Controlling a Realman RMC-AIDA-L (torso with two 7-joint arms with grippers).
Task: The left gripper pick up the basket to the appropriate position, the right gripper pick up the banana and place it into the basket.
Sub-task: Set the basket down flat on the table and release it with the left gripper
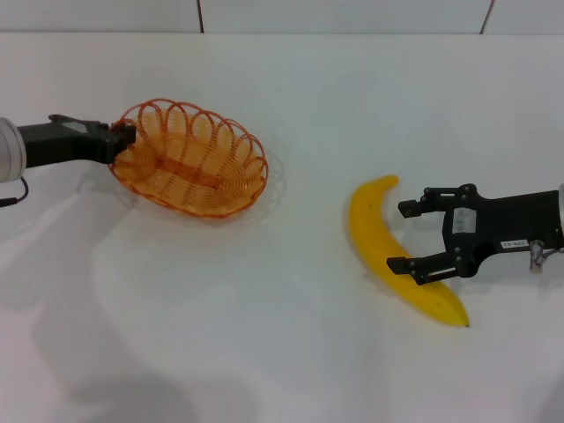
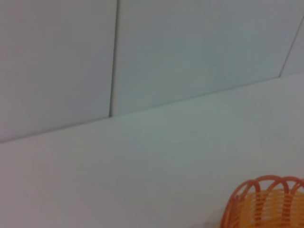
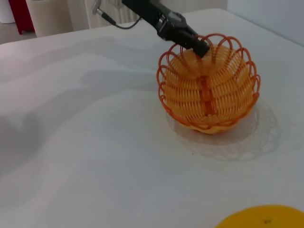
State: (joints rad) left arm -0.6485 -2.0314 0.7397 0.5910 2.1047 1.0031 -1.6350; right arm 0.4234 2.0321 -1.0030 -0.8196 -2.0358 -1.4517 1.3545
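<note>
The orange wire basket is at the left of the white table, tilted, with its lacy shadow beside it. My left gripper is shut on the basket's left rim; the right wrist view shows the gripper and basket too. A bit of the basket's rim shows in the left wrist view. The yellow banana lies on the table at the right. My right gripper is open at the banana's right side, its near finger over the banana's body. The banana's edge shows in the right wrist view.
The white table reaches to a white panelled wall at the back. Beyond the table's far edge in the right wrist view stand a red thing and a beige container.
</note>
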